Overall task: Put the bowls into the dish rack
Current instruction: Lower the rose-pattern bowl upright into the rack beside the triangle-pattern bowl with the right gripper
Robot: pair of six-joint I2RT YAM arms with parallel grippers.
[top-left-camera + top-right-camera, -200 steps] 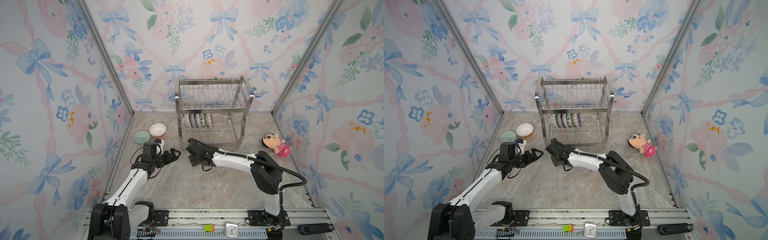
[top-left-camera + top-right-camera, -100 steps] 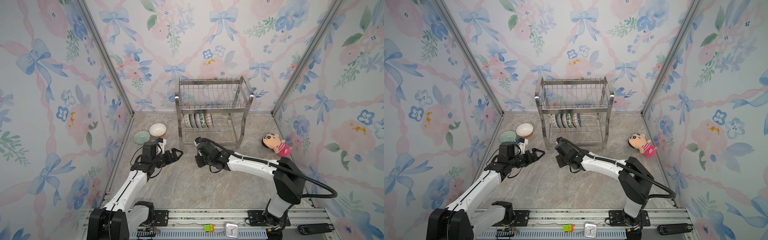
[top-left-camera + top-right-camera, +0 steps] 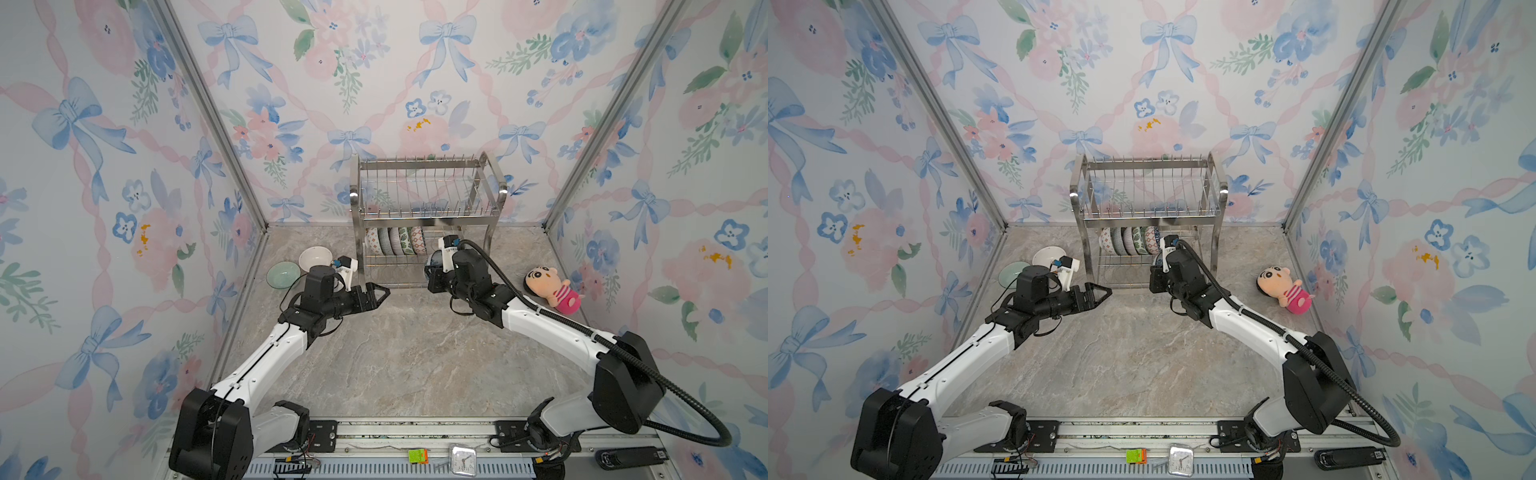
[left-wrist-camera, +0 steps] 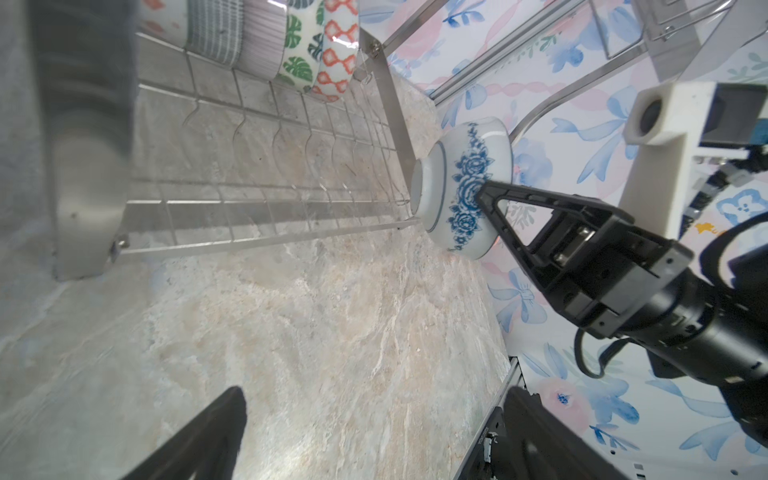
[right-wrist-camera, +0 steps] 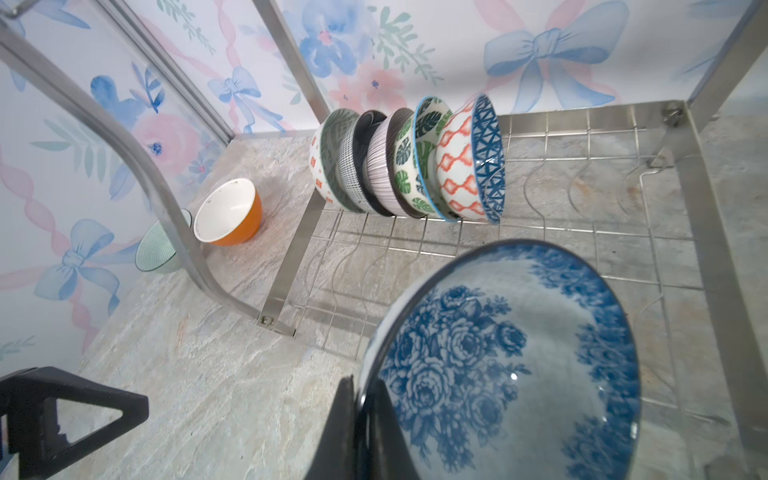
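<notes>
My right gripper (image 5: 361,395) is shut on the rim of the blue floral bowl (image 5: 519,365), which it holds tilted just above the front edge of the dish rack's (image 3: 424,195) lower tier. In the left wrist view that bowl (image 4: 461,191) hangs beside the rack's front rail. Several patterned bowls (image 5: 415,158) stand on edge in the lower tier's back left. An orange-and-white bowl (image 3: 315,257) and a pale green bowl (image 3: 282,275) sit on the table left of the rack. My left gripper (image 3: 380,293) hovers open and empty by the rack's front left leg.
A pink plush doll (image 3: 552,286) lies on the table to the right of the rack. The rack's upper tier (image 3: 1150,195) holds nothing that I can see. A small clock (image 3: 463,459) and an orange-green block (image 3: 417,456) sit on the front rail.
The right gripper has carried the blue floral bowl to the right and back, away from the left gripper and up to the rack's lower tier. The left gripper has shifted slightly right, still open.
</notes>
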